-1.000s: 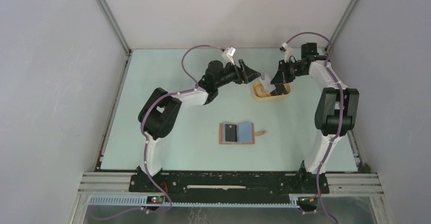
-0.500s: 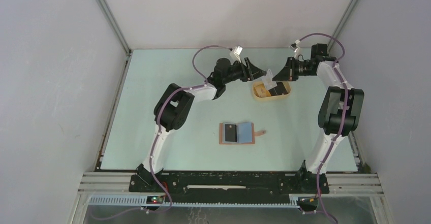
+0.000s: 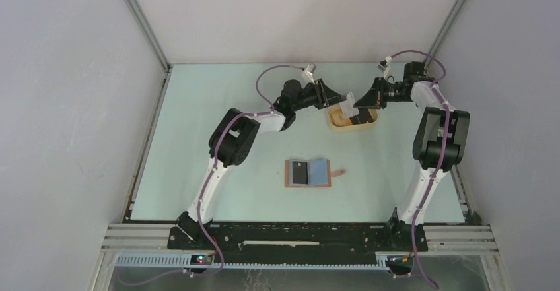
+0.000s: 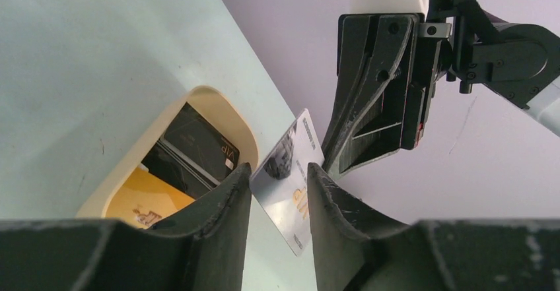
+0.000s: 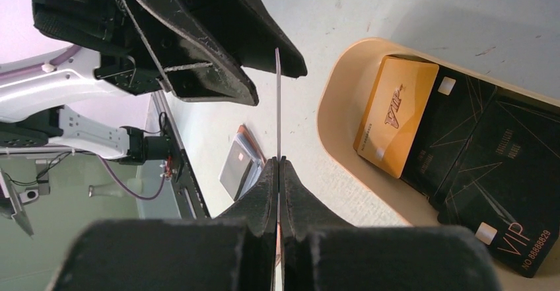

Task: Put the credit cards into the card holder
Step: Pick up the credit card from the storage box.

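You are in the middle of a hand-over above the tray (image 3: 333, 127), which sits at about 1 o'clock from the middle of the table (image 3: 218, 126). Your right gripper (image 5: 278, 162) is clenched on the right edge of a silvery card (image 4: 290, 165) and holds it up on edge. Your left gripper (image 4: 279, 172) comes in from the card's 9 o'clock side, with its jaws parted around the free end. The right wrist view shows a sliver of light on one side of the card, so I judge it not yet clamped. The card holder (image 3: 319, 171) lies open and flat near the table's centre, at roughly 7 o'clock from the tray and well apart from both grippers. One card (image 3: 299, 172) rests on its left half, and you cannot tell from above whether it is tucked into a slot. That makes one card at the holder and one in the air. The tray holds a gold card (image 5: 396, 113) at its 9 o'clock end and at least two black cards (image 5: 489, 165) overlapping beside it. So most of the job is ahead: finish this pass, carry the silvery card down to the holder, then return for the rest. Watch the exchange, because a thin card gripped only by its edges can twist or drop if the right gripper lets go early.
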Robot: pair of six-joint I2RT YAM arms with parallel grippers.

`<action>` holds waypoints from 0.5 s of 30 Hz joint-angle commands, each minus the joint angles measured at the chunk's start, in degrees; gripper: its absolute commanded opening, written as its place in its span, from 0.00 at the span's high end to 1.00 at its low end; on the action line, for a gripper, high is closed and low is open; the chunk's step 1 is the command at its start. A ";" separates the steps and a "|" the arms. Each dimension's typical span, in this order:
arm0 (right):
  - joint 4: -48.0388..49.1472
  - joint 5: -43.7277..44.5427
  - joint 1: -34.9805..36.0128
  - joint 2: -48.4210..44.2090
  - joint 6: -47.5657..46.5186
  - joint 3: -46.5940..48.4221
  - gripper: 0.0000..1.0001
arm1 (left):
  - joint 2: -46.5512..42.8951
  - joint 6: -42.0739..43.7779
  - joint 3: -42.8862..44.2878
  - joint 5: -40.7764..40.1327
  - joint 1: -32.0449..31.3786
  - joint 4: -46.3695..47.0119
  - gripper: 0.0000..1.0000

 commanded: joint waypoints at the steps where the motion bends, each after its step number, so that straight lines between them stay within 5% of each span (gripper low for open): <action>1: 0.25 -3.20 -0.30 0.60 1.21 1.52 1.00 | 1.94 -2.37 6.39 3.03 -0.24 3.03 0.61; 7: -0.59 -3.61 -0.35 1.64 1.13 2.15 1.00 | 4.08 -3.39 9.56 5.04 -0.55 2.93 0.73; 11: -0.58 -1.16 -0.35 1.61 1.15 2.40 1.00 | 5.27 -3.17 11.07 5.67 -0.56 2.75 0.98; 15: -1.29 2.05 -0.43 2.53 0.67 3.75 0.97 | 6.07 -1.87 11.97 5.84 -0.51 2.34 1.00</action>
